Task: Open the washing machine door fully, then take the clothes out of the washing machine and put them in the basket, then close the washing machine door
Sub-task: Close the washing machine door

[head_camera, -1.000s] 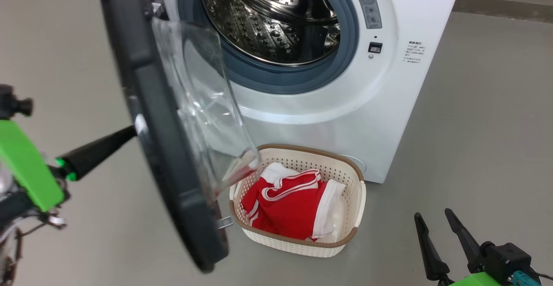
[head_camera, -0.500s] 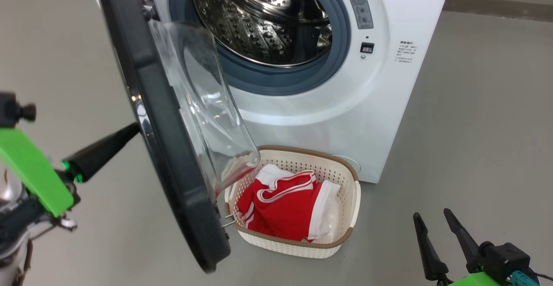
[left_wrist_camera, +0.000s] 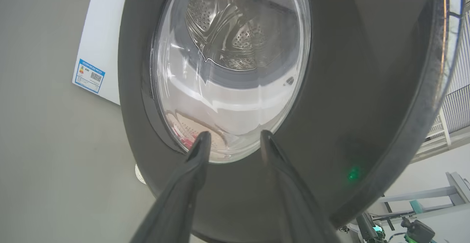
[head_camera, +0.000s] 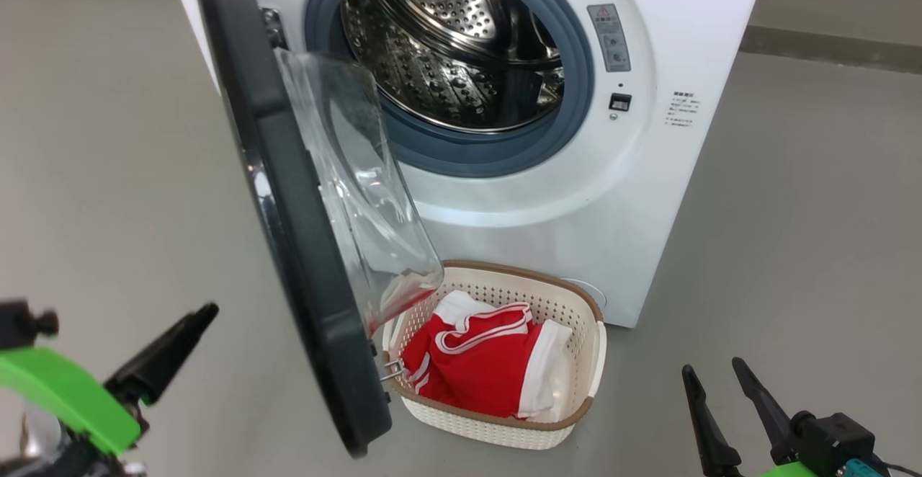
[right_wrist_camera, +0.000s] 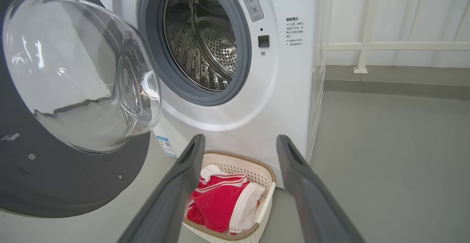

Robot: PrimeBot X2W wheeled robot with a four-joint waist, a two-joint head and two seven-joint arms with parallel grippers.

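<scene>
1. Black-rimmed round glass washing machine door (head_camera: 288,196) half open on white front-loading washing machine (head_camera: 634,196).
2. Red-white fabric clothes (head_camera: 475,369) in cream perforated plastic basket (head_camera: 497,430) below.
3. Jaws of left gripper (left_wrist_camera: 232,140) parted, empty; right gripper (head_camera: 709,372) jaws wide, empty.

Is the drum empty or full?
Empty, as far as visible: the drum shows only bare steel; the red clothes lie in the basket.

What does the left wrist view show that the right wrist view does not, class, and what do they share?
Left wrist view: the black outer face of the washing machine door, with the open left gripper before it. Right wrist view: the door's inner side with its bulging glass bowl, the open right gripper, and the clothes lying in the basket in plain sight. Both: the door, the washing machine and its steel drum.
</scene>
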